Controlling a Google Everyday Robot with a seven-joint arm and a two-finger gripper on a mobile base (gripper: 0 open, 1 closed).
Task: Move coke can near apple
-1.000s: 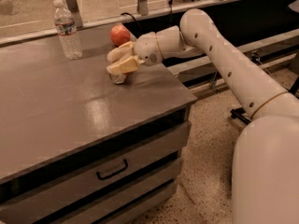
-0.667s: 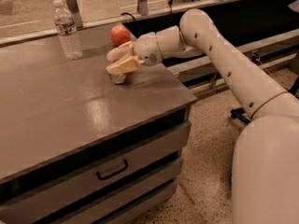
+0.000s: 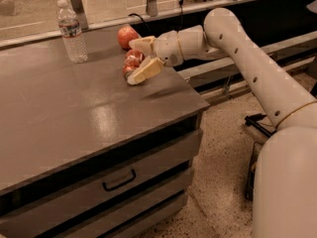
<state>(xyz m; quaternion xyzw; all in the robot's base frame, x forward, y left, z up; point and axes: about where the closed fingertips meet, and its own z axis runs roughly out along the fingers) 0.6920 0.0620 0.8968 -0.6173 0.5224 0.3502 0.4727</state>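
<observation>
The water bottle point(image 3: 72, 31) stands well left of the jaws. The apple point(image 3: 126, 36) sits just beyond the upper jaw. The coke can point(image 3: 133, 59) lies between the jaws of the gripper point(image 3: 132, 62), newly spread apart: released, seemingly delivered.

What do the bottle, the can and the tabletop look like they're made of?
Bottle: clear plastic, see-through walls. Can, in the open gripper beside the apple: likely metal, glossy red print. Tabletop: grey, semi-gloss, perhaps laminate or painted metal; it reflects light.
</observation>
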